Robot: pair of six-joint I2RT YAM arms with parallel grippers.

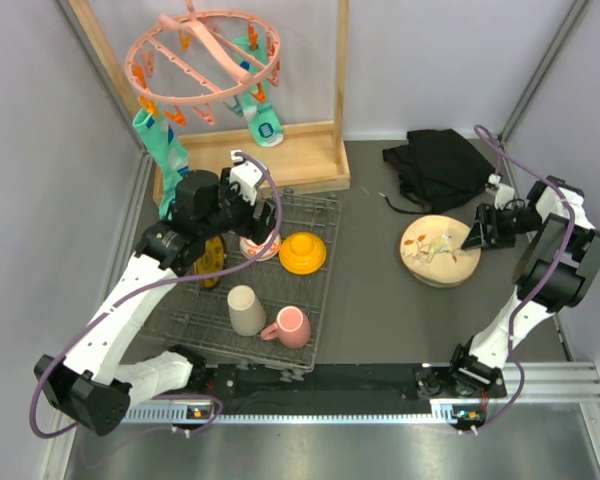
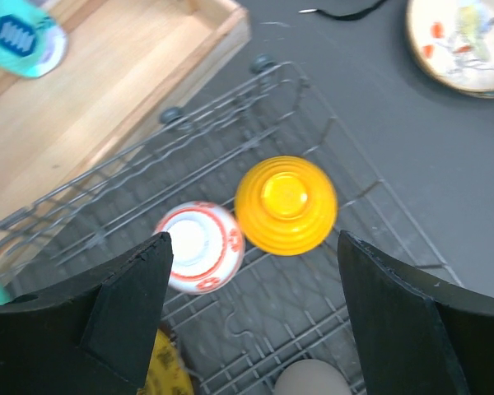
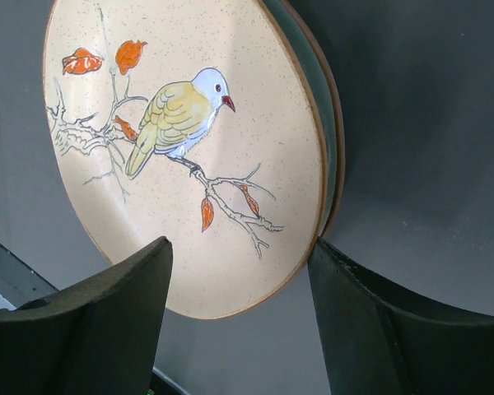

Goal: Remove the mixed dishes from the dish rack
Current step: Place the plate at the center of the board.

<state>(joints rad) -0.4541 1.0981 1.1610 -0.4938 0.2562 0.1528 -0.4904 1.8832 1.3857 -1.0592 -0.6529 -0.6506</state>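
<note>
Presently on the dish rack [image 1: 318,212]: red-white bowl [image 2: 199,247], orange bowl [image 2: 286,204], beige cup [image 1: 246,310], pink mug [image 1: 290,326], small yellow patterned plate [image 1: 212,262].
Dish rack: flat on the left half of the dark table [image 1: 370,300], just in front of the wooden frame [image 1: 280,160].
Red-white bowl: upside down toward the rack's far side, directly beside the orange bowl, rims touching or nearly so.
Orange bowl: upside down too, ribbed, on the red-white bowl's right.
Beige cup: in the rack's near part, just beside the pink mug.
Pink mug: near corner of the rack, handle pointing toward the cup.
Yellow patterned plate: up on edge at the rack's left side, partly hidden by the left arm.
Left gripper [image 2: 253,239]: released, fingers spread wide, hanging above the two bowls, gripping nothing.
Cream bird-painted plate [image 3: 189,140]: out of the rack, lying on the table's right side, well apart from the rack.
Pale green plate [image 3: 329,156]: only a greenish rim peeping out under the bird plate's edge.
Right gripper [image 3: 239,247]: released, fingers apart, poised at the bird plate's right edge; contact with the plate impossible to tell.
Black cloth [image 1: 435,165]: crumpled at the far right, just behind the plates.
Pink peg hanger [image 1: 205,50]: hung from the wooden frame, teal socks [image 1: 165,150] clipped on.
</note>
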